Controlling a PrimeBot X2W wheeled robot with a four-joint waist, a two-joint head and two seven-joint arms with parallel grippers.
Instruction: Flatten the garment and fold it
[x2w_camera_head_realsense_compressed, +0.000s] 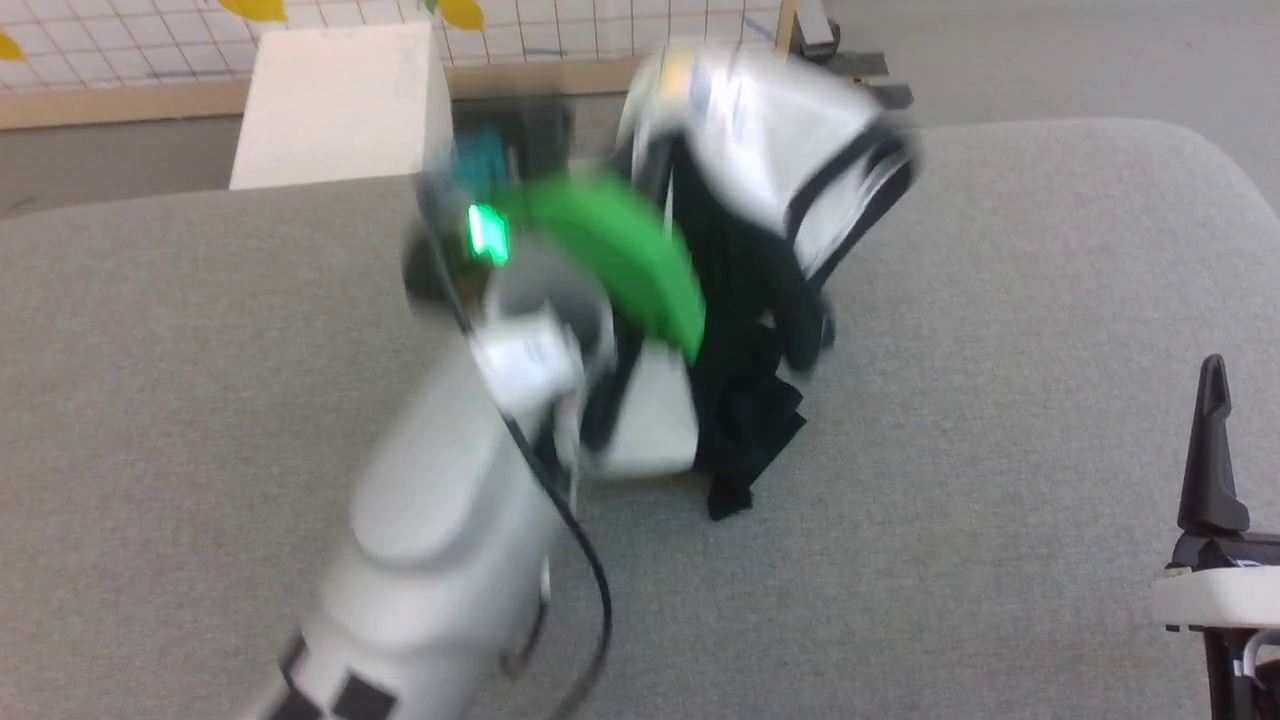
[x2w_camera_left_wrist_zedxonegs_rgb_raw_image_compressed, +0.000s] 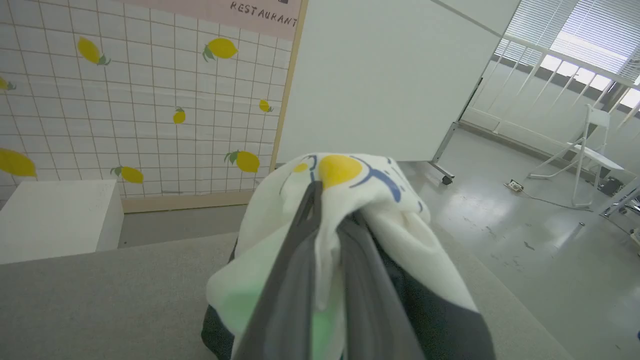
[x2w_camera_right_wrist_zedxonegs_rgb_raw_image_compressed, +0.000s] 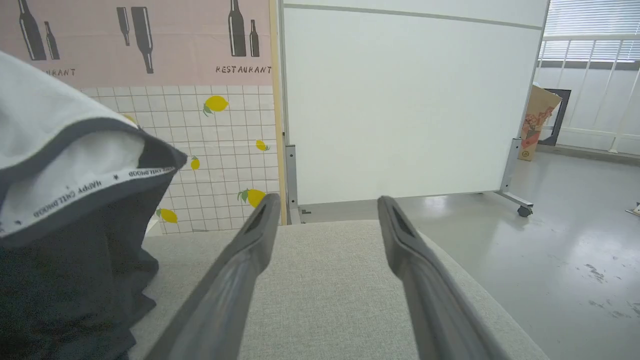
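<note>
The garment, a white T-shirt with black sleeves and black neck trim, hangs bunched above the grey cushioned surface, its black lower end touching down. My left gripper is shut on the garment near its yellow-and-blue print, cloth draped over both fingers. In the head view the left arm is blurred, its green-lit wrist beside the cloth. My right gripper is open with nothing in it, to the right of the garment; one of its fingers rises at the lower right.
A white box stands beyond the surface's far edge at the left, before a tiled lemon-print wall. A white wheeled panel stands behind. Bare floor and a folding chair lie to the right. The grey surface drops off at its right edge.
</note>
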